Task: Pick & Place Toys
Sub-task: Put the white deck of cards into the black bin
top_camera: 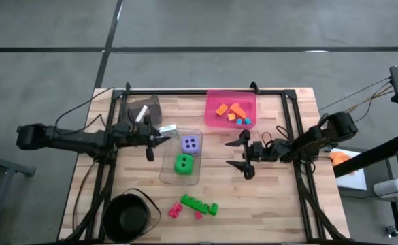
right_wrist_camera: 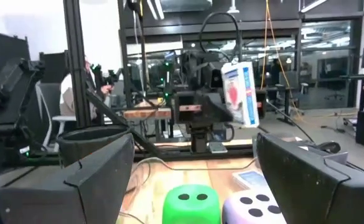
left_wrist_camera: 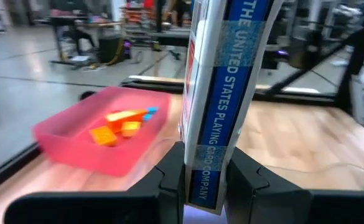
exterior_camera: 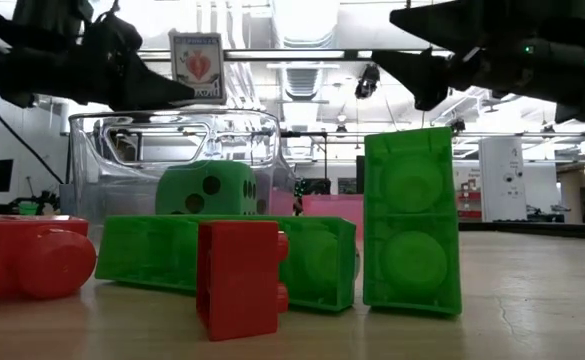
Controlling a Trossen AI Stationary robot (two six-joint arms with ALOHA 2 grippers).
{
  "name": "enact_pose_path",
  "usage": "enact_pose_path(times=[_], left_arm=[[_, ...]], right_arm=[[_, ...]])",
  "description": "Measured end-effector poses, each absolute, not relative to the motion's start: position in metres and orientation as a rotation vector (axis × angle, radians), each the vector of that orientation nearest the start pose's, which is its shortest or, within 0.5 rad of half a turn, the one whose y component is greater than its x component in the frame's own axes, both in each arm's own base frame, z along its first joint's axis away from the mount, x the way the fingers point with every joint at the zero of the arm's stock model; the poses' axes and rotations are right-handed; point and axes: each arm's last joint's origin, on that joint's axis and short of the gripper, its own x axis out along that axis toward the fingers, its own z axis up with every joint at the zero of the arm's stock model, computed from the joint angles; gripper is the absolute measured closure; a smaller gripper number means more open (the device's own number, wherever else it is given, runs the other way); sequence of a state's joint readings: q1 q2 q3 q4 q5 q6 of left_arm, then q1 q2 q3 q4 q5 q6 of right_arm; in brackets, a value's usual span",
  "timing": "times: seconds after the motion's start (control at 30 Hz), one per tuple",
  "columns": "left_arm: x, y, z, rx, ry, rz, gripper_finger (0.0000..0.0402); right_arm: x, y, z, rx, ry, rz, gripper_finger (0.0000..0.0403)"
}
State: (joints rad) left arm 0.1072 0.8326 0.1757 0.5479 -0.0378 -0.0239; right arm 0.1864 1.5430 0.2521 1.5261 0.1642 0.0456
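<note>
Left gripper (top_camera: 159, 137), high view: fingers clamped on a small card pack (top_camera: 168, 128), at the far-left corner of the clear bin (top_camera: 166, 173) that holds the purple die (top_camera: 191, 144) and green die (top_camera: 183, 164). Left arm runs in low and nearly level from the table's left side. Right gripper (top_camera: 245, 155) sits jaws apart and empty, between the clear bin and the right frame rail, its arm angled in from the right. Pink bin (top_camera: 212, 116) holds orange and teal bricks (top_camera: 231, 112). Green bricks (top_camera: 199, 204) and pink bricks (top_camera: 176, 211) lie loose near the front edge, beside the black bowl (top_camera: 127, 216).

Low view: the pack shows upright, heart face outward, hanging above the clear bin's rim (exterior_camera: 172, 120); green die visible through the wall.

Left wrist view: pack pinched edge-on between the two pads (left_wrist_camera: 172, 177), standing tall above them. Grip is low on the pack, so I judge it could pivot if knocked.

Right wrist view: right fingers (right_wrist_camera: 101, 168) wide apart, both dice just ahead, left gripper with the pack beyond.

Judgement: step in hand is placing the pack. To do it well, carry it clear over the rim, lower before letting go so it does not bounce off the dice, and keep away from the right gripper.
</note>
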Motion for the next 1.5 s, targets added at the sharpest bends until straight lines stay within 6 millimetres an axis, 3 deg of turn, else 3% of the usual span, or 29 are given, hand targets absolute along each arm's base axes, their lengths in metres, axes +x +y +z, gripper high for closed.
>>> enact_pose_path(times=[0.9, 1.5], left_arm=[[0.13, 0.081, 0.162, -0.314, 0.316, 0.785, 0.0338], [0.119, 0.086, 0.15, -0.342, 0.437, 0.937, 0.0338]], right_arm=[[0.235, 0.04, 0.17, 0.07, -0.227, 0.027, 0.0066], [0.235, 0.04, 0.17, 0.07, -0.227, 0.027, 0.0066]])
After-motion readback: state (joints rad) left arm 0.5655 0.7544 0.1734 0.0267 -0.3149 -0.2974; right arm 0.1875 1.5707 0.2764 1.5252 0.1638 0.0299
